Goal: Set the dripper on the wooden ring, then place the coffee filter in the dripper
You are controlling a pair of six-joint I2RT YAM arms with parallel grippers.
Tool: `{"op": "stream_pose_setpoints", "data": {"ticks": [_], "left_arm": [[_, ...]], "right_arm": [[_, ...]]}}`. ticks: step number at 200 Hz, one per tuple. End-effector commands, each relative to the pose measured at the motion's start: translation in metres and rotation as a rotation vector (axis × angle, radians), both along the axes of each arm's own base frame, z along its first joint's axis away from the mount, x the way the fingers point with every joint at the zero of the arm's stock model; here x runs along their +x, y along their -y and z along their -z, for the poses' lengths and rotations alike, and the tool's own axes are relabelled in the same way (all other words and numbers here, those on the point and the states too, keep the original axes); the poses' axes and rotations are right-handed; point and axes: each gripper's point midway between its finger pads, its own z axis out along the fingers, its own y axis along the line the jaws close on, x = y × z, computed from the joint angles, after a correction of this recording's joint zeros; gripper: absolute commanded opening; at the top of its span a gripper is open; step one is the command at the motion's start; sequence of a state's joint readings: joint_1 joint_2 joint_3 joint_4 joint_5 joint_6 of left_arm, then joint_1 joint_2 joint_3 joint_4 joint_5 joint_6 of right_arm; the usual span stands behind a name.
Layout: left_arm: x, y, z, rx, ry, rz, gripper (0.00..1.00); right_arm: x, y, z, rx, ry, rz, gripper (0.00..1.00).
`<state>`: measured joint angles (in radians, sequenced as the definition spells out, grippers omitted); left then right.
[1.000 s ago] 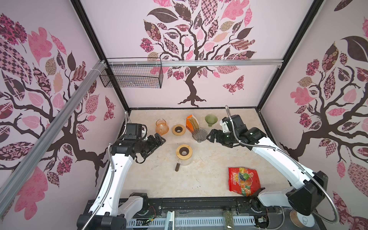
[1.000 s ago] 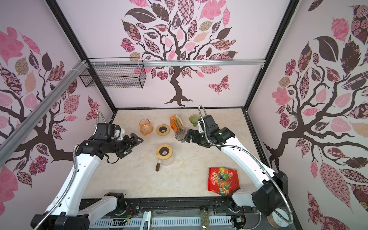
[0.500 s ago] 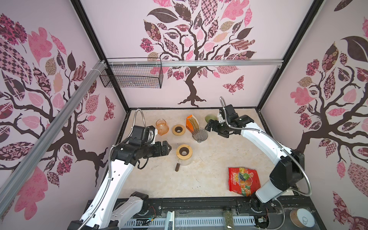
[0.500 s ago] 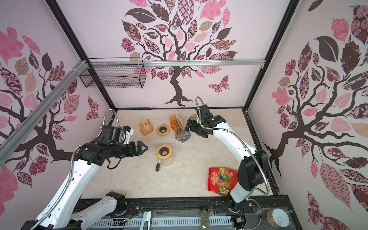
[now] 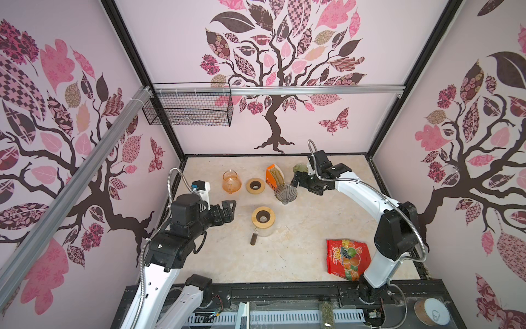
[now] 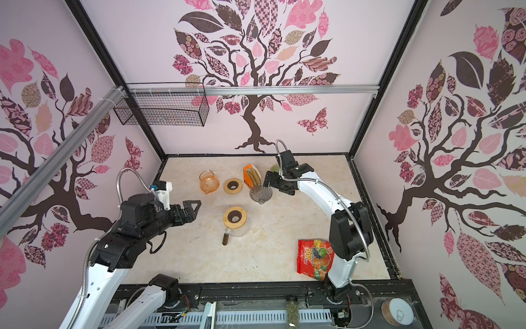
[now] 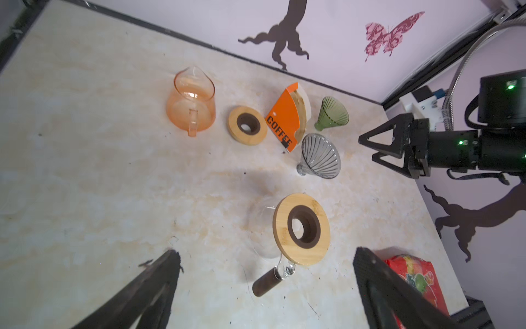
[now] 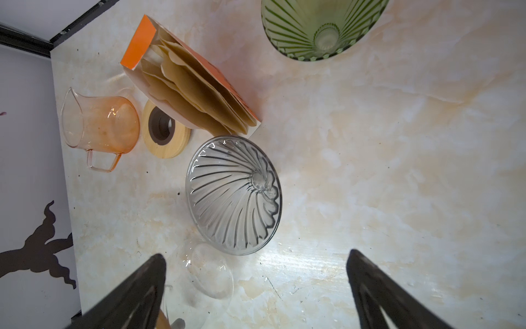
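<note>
Brown paper coffee filters (image 5: 276, 177) (image 8: 196, 94) stand fanned in an open orange box (image 7: 284, 119) at the back of the table. A clear grey ribbed glass dripper (image 5: 285, 193) (image 8: 233, 196) stands upright just in front of the box. A green ribbed dripper (image 5: 299, 168) (image 8: 321, 25) stands behind it. My right gripper (image 5: 296, 182) (image 8: 256, 284) hovers open beside the grey dripper, empty. Left of the clear carafe, my left gripper (image 5: 229, 209) (image 7: 264, 284) is open and empty too.
A clear carafe with a wooden ring lid (image 5: 263, 220) (image 7: 301, 228) sits mid-table. An orange glass pitcher (image 5: 231, 181) and a loose wooden ring (image 5: 255, 185) stand at the back left. A red candy bag (image 5: 347, 259) lies front right. A wire basket (image 5: 187, 108) hangs on the back wall.
My right gripper has shifted slightly, staying beside the grey dripper. The left arm has swung forward and risen. Both grippers stayed open.
</note>
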<state>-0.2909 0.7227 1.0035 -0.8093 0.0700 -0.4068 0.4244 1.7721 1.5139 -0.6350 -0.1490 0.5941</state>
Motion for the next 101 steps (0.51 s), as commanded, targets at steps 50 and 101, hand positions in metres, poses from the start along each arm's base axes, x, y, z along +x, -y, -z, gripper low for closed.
{"op": "stream_pose_setpoints", "data": {"ticks": [50, 101], "left_arm": [[0.02, -0.019, 0.033, 0.097, 0.028, -0.118, 0.98], [0.007, -0.015, 0.069, 0.064, -0.033, -0.093, 0.98]], "right_arm": [[0.011, -0.001, 0.034, -0.035, -0.056, -0.001, 0.93], [0.001, -0.007, 0.063, -0.025, -0.151, -0.031, 0.76]]}}
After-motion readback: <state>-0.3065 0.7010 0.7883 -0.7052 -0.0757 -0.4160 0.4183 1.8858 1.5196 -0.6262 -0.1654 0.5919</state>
